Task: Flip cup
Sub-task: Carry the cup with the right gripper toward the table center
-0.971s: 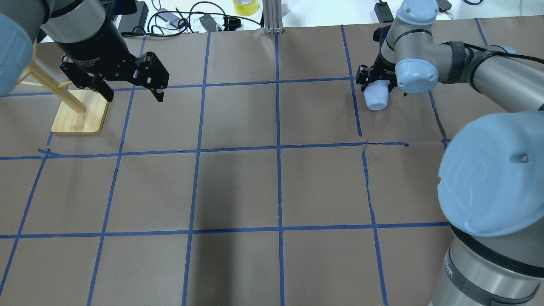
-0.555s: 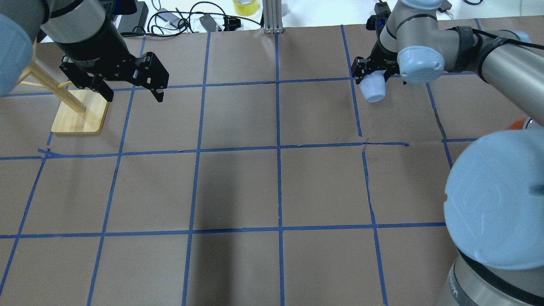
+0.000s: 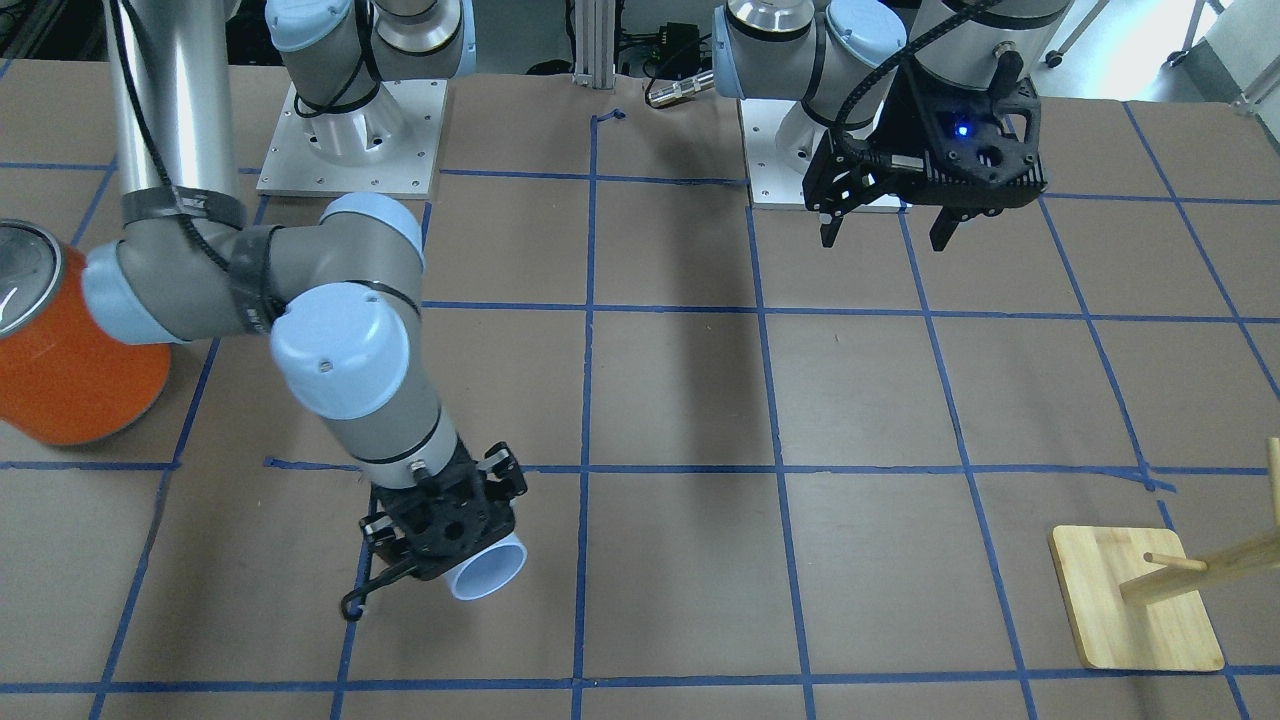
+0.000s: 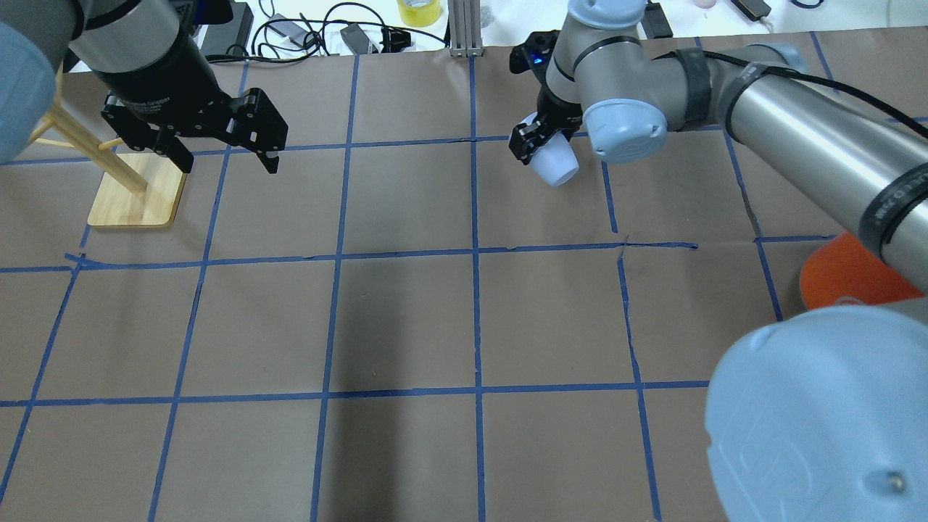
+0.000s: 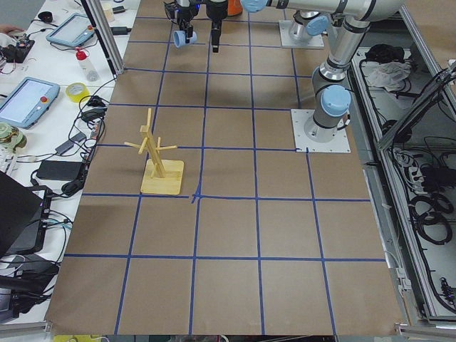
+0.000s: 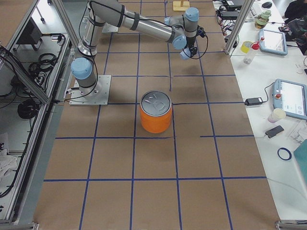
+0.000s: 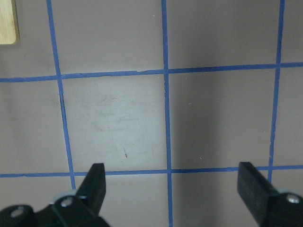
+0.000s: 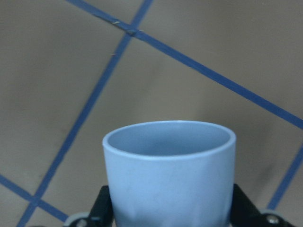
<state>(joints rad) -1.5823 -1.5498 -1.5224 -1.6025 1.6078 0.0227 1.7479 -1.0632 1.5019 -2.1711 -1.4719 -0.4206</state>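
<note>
The cup (image 4: pixel 554 165) is a small pale lavender-blue tumbler. My right gripper (image 4: pixel 538 148) is shut on it and holds it tilted on its side. Its base faces the overhead view. In the front-facing view its open mouth (image 3: pixel 487 571) shows below the gripper (image 3: pixel 445 530). The right wrist view shows the cup (image 8: pixel 169 165) between the fingers (image 8: pixel 102 210), rim pointing away. My left gripper (image 4: pixel 228 163) is open and empty above the table's far left. It also shows in the front-facing view (image 3: pixel 885 240) and the left wrist view (image 7: pixel 173 189).
A large orange can (image 3: pixel 60 350) with a silver top stands on the robot's right side, also in the overhead view (image 4: pixel 841 279). A wooden peg rack (image 4: pixel 138 192) stands at the far left, beside the left gripper. Cables and gear lie beyond the table's far edge.
My right arm has swung left across a tape line with the cup in its grip, and the cup has turned. The left arm has not moved.
</note>
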